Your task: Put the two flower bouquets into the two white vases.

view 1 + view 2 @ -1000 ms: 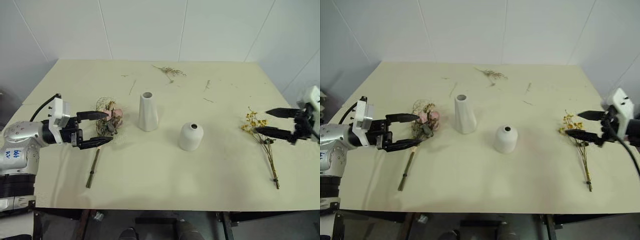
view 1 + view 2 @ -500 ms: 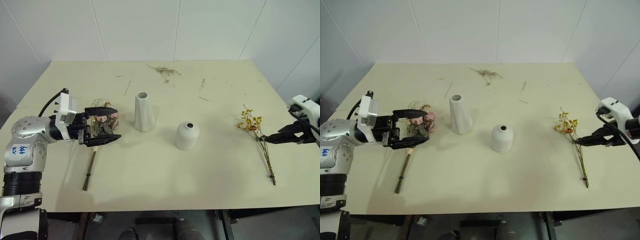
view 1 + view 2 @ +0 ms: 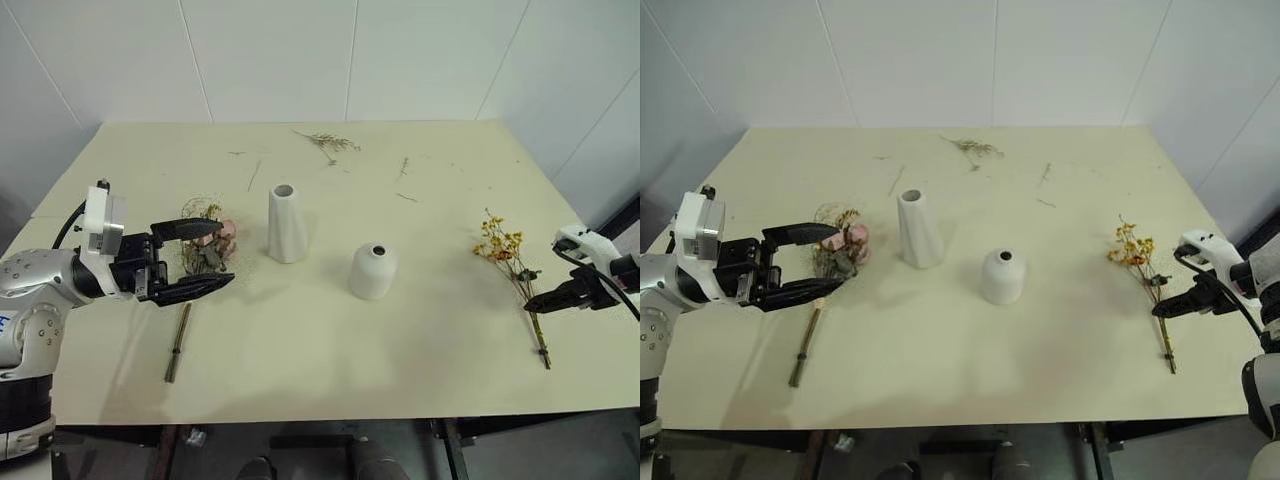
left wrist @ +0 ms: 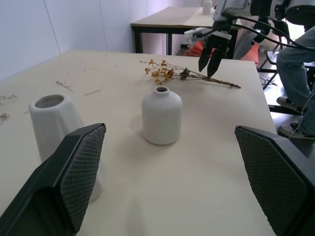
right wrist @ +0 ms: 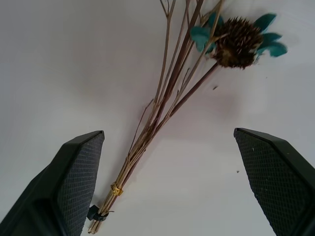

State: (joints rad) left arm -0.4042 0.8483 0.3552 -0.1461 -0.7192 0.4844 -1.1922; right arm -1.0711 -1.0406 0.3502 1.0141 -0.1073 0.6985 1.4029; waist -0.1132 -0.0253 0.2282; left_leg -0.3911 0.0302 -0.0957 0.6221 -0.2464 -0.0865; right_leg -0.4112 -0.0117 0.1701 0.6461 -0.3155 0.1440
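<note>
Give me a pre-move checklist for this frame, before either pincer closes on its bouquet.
1. Left pincer open: ok, fingers spread wide beside the pink rose bouquet.
2. Right pincer open: ok, fingers apart above the stems.
3. Yellow bouquet lying free on the table: ok, stems centred between the right fingers in the wrist view.
4. Tall cone vase upright, mouth unobstructed: ok.
5. Rounded vase upright, hole unobstructed: ok.
6. Rose bouquet stems between the left fingers: not yet, the pincer is still well above the table and the left wrist view shows no stems between the fingers.
</note>
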